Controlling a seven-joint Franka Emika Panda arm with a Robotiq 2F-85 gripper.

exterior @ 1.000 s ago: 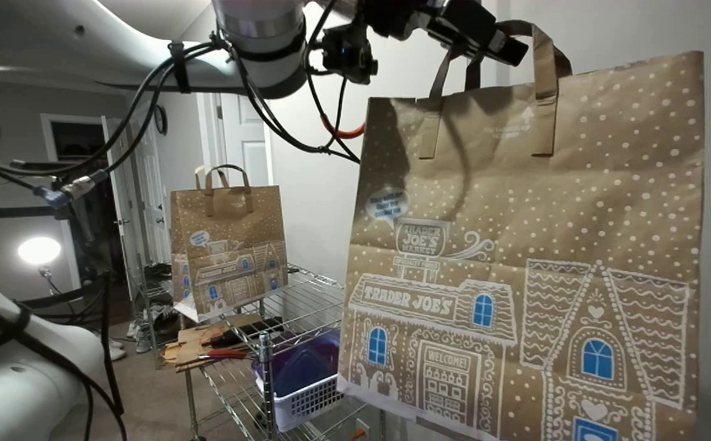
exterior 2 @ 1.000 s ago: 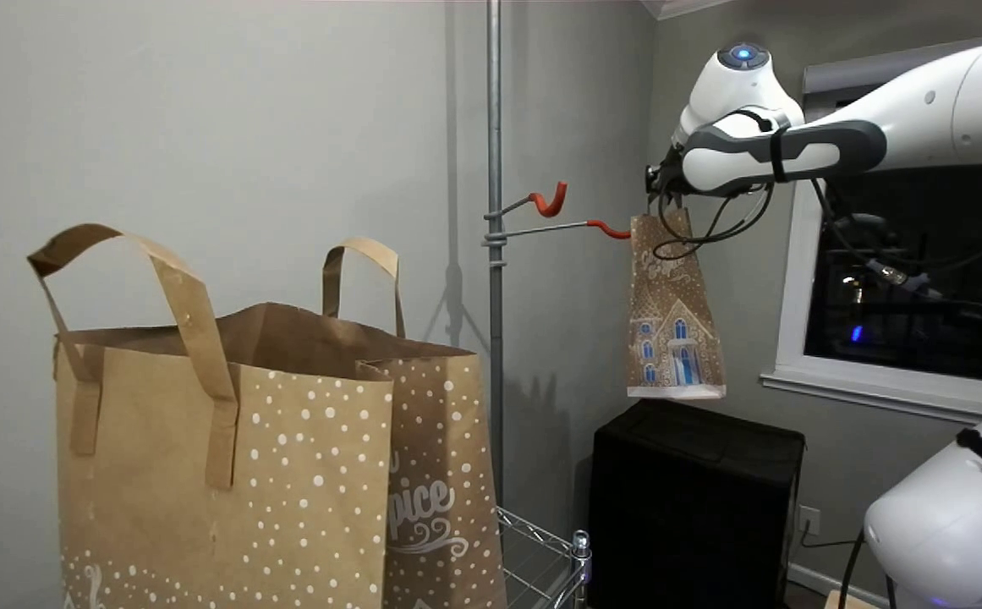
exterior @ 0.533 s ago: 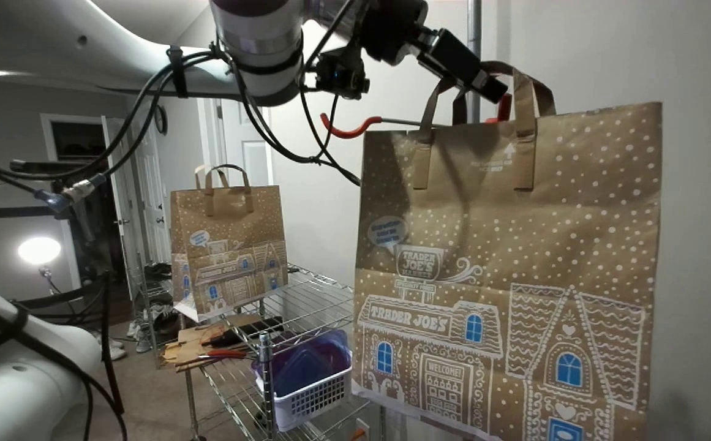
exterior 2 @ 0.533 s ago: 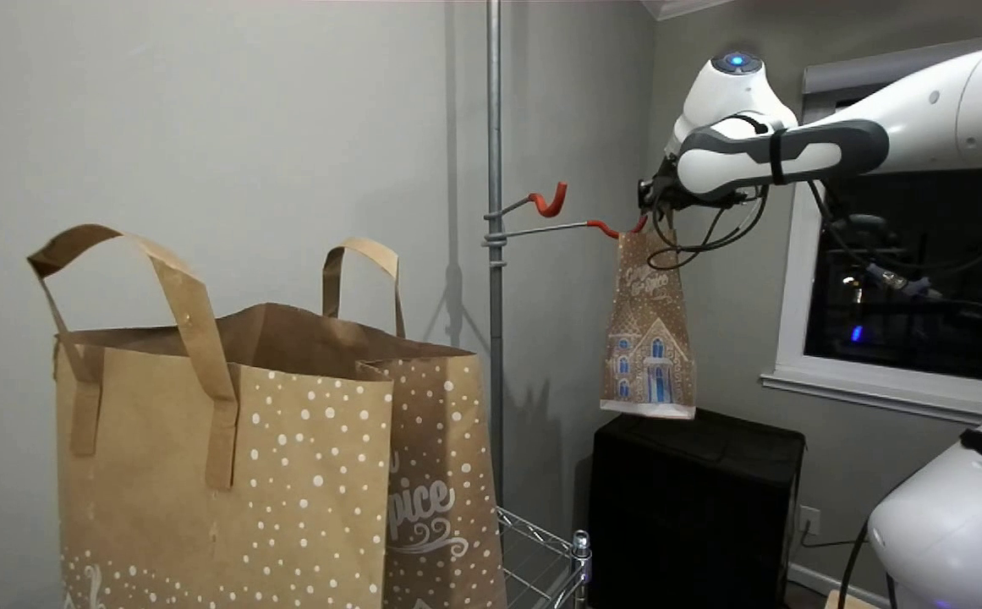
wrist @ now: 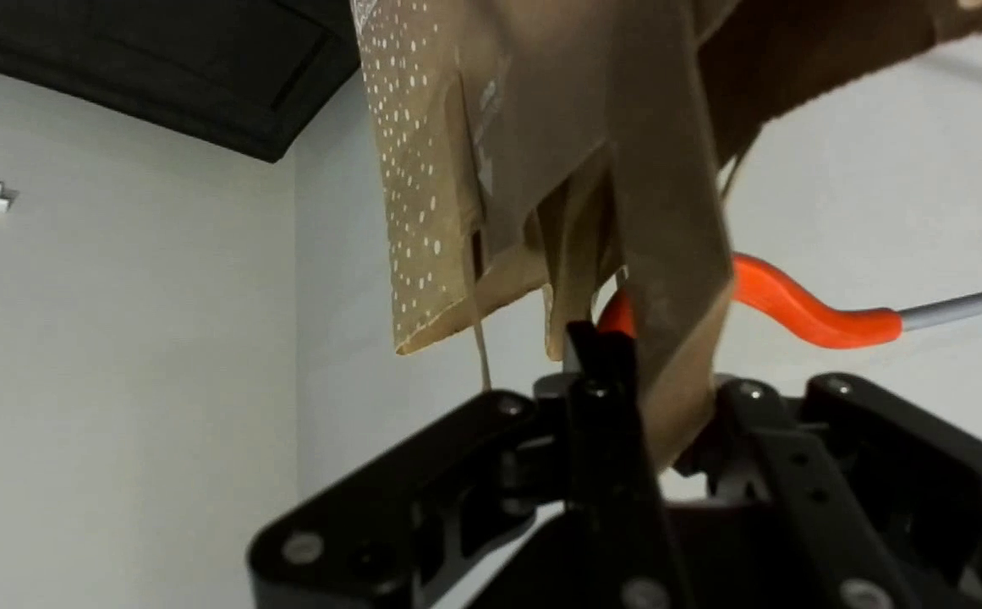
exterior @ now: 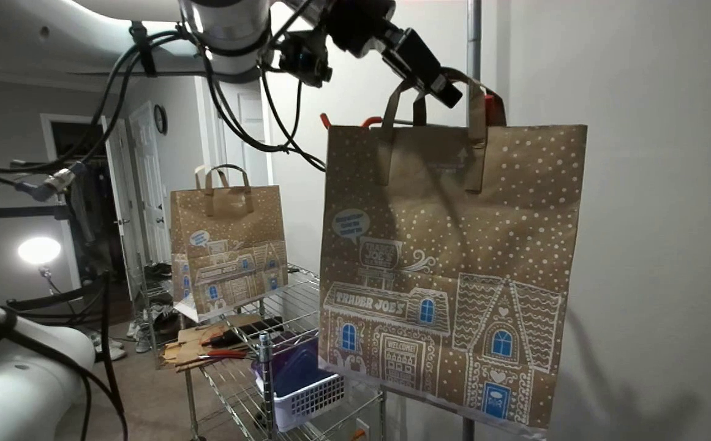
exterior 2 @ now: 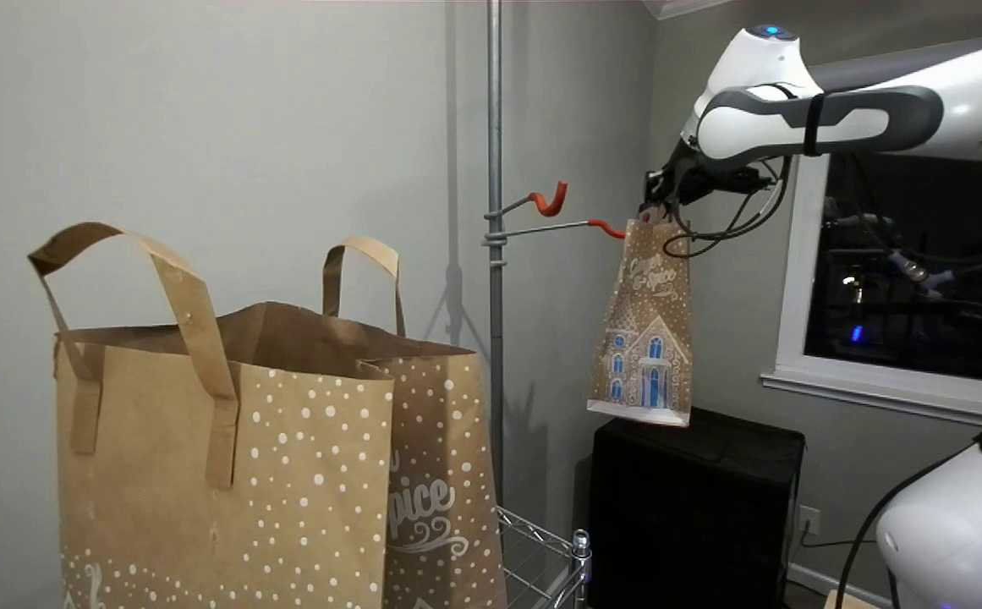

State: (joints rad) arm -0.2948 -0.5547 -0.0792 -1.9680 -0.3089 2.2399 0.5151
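Gripping a paper bag (exterior: 447, 257) by its handle (wrist: 668, 186) in closed jaws; hanging in front of the metal pole (exterior: 474, 37) in an exterior view, near that pole's red hook (exterior 2: 606, 227), with a second bag (exterior: 229, 236) left of the pole.

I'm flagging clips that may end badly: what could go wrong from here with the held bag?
The paper bag hangs by a handle from the shut gripper; the handle could slip or tear. In the wrist view, the orange hook shows behind that handle; a sideways move might snag it. Loose cables droop by the bag in both exterior views and could catch on it or the hook.
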